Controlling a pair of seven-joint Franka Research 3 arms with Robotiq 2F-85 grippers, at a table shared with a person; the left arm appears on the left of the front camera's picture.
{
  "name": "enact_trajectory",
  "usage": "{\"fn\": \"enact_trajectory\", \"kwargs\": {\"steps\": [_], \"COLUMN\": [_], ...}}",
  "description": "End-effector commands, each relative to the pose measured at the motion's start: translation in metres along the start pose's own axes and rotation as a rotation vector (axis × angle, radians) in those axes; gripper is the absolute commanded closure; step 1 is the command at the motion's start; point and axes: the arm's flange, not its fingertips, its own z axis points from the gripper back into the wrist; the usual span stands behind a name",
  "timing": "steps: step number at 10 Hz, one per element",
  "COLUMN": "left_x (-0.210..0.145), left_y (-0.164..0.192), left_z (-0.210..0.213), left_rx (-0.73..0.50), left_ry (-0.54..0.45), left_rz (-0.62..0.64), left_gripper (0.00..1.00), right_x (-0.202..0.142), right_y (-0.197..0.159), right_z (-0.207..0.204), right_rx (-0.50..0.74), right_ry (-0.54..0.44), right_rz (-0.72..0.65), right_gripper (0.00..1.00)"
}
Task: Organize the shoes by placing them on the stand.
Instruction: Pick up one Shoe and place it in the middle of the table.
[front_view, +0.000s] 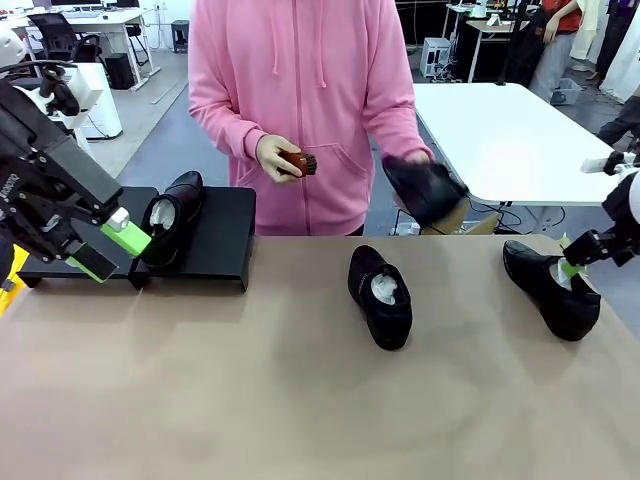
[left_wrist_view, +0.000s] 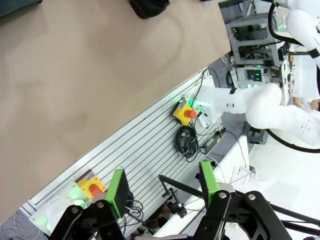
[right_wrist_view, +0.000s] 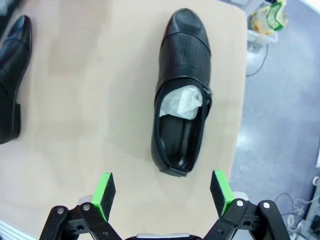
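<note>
One shoe (right_wrist_view: 181, 95), right pincer (right_wrist_view: 163, 186) spread above

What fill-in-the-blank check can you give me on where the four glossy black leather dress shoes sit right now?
Exactly ___ glossy black leather dress shoe stands on the low matte-black stand.
The tan tabletop holds ___ shoes, the middle shoe and the right-hand shoe.
The fourth shoe is held up by the ___ in the pink hoodie.
The right gripper hangs over the right-hand shoe with jaws ___.
Missing words: one; two; person; open.
</note>
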Motion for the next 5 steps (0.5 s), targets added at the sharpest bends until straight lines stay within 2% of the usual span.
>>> {"fn": "enact_trajectory", "kwargs": {"steps": [1,5], "left_x": [0.0,0.0], "left_y": [0.001,0.001], "left_z": [0.0,0.0], "left_rx": [-0.025,-0.025], "left_ry": [-0.001,-0.001], "left_rz": [-0.018,-0.018], "left_gripper": [0.25,0.25], "right_x": [0.02,0.041], "right_y": [0.005,0.028], "right_z": [-0.016,-0.053], "right_rx": [-0.013,-0.047], "right_ry": [-0.006,0.076], "right_rz": [0.068,0.13], "right_gripper": [0.0,0.0]}}
